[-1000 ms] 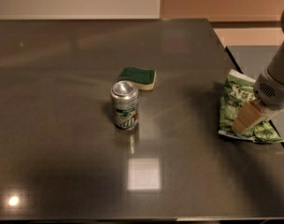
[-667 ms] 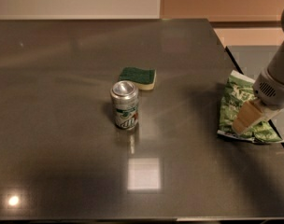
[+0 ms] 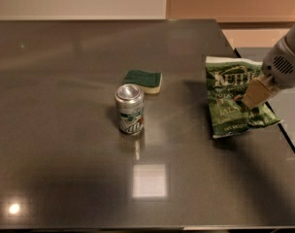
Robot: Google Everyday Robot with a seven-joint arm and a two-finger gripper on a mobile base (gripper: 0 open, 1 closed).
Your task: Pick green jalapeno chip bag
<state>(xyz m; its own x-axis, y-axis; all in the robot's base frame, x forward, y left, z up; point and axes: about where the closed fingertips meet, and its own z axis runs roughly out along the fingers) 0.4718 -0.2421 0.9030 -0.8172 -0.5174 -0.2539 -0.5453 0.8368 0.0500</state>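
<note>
The green jalapeno chip bag [image 3: 228,102], crinkly with white lettering and a white top edge, is at the right side of the dark table [image 3: 65,178]. My gripper [image 3: 248,102] comes in from the right on a grey-white arm. Its tan fingers [image 3: 256,91] are closed on the bag's right half. The bag looks raised a little off the table, with a shadow under its near edge.
A silver-and-green soda can [image 3: 130,109] stands upright near the table's middle. A small dark-green sponge [image 3: 144,80] lies just behind it. The table's right edge [image 3: 288,135] runs close beside the bag, and its far edge meets a wall.
The gripper has moved up and slightly left, and the chip bag has moved with it, left and away from the right edge. The can and the sponge have not moved.
</note>
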